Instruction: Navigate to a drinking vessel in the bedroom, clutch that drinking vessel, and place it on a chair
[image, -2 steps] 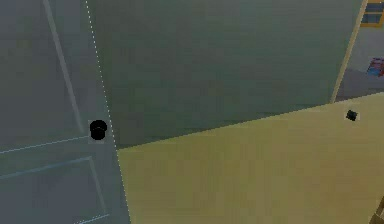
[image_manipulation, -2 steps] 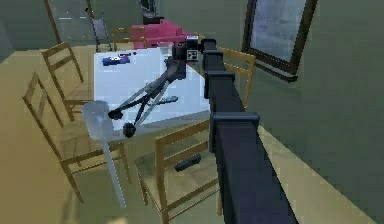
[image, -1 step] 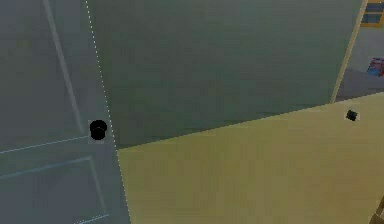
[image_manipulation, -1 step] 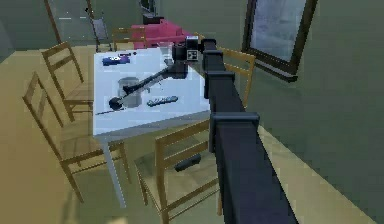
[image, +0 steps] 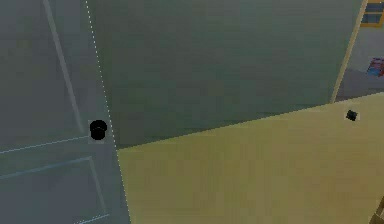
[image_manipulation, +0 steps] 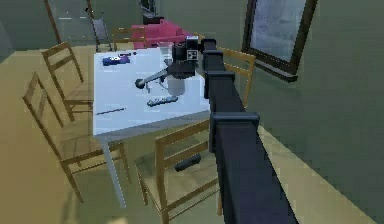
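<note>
In the arm side view the dark arm (image_manipulation: 230, 130) reaches out over a white table (image_manipulation: 125, 120). At its far end are the white marker squares and the gripper (image_manipulation: 146, 82), whose thin fingers point toward the view's left above the tabletop. A pale, cup-like thing (image_manipulation: 178, 89) sits just under the gripper's body, against the table. I cannot tell whether the gripper holds anything. Wooden chairs ring the table: one at the near side (image_manipulation: 180, 172), two on the left (image_manipulation: 48, 125) (image_manipulation: 62, 68), one on the right (image_manipulation: 240, 68).
On the table lie a flat dark item (image_manipulation: 160, 101), a thin stick (image_manipulation: 110, 111) and a dark-blue item (image_manipulation: 118, 60). A pink thing (image_manipulation: 165, 35) lies beyond. A framed window (image_manipulation: 275, 35) is on the right wall. The forward view has a grey door with a black knob (image: 98, 130).
</note>
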